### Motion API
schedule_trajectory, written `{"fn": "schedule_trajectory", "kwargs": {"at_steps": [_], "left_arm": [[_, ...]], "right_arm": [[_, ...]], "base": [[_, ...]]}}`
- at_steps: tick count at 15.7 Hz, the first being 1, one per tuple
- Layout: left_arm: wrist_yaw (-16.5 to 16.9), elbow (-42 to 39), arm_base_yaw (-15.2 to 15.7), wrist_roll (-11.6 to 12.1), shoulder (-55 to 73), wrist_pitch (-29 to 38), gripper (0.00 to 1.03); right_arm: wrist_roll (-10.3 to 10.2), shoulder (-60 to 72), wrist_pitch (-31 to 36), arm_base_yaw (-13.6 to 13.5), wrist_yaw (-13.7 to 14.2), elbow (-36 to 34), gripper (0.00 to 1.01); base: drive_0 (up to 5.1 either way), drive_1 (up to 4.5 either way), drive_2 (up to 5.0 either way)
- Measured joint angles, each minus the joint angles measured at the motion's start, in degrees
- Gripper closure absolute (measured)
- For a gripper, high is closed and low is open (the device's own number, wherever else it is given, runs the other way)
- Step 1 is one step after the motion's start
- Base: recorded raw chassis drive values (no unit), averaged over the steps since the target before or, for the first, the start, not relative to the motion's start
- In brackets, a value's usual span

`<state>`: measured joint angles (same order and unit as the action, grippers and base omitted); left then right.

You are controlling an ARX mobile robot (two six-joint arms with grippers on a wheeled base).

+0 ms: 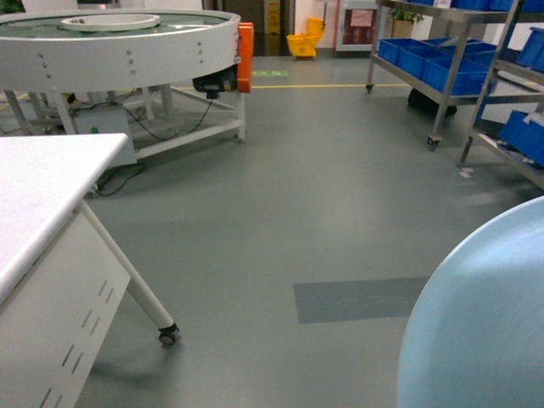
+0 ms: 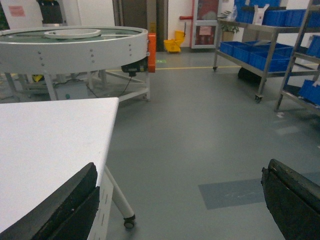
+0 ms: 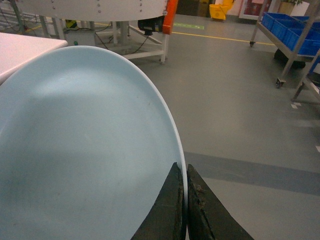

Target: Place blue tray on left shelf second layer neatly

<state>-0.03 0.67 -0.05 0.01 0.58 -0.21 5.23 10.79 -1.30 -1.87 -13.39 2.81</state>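
Now carrying: the blue tray (image 3: 85, 150) rides edge-pinched in the right hand (image 3: 185, 210), clear of the white counter (image 1: 42, 187).

The tray is pale sky-blue, smooth and shallow, its thin rim nipped between the right fingers; in the head view it fills the lower right corner. The left hand (image 2: 180, 200) hangs spread and holds nothing. The steel shelf (image 1: 459, 51) with blue crates (image 1: 425, 55) stands well apart across the floor (image 1: 323, 195), so the next move, I judge, is to approach it, then level the tray for the second layer.
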Motion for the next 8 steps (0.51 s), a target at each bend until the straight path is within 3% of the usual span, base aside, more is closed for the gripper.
{"fn": "schedule_trajectory", "kwargs": {"at_steps": [8], "left_arm": [[0.0, 0.0, 0.0, 0.0, 0.0, 0.0, 0.05]], "right_arm": [[0.0, -0.02, 0.0, 0.0, -0.02, 0.0, 0.99]], "base": [[-1.5, -1.53, -1.5]]}}
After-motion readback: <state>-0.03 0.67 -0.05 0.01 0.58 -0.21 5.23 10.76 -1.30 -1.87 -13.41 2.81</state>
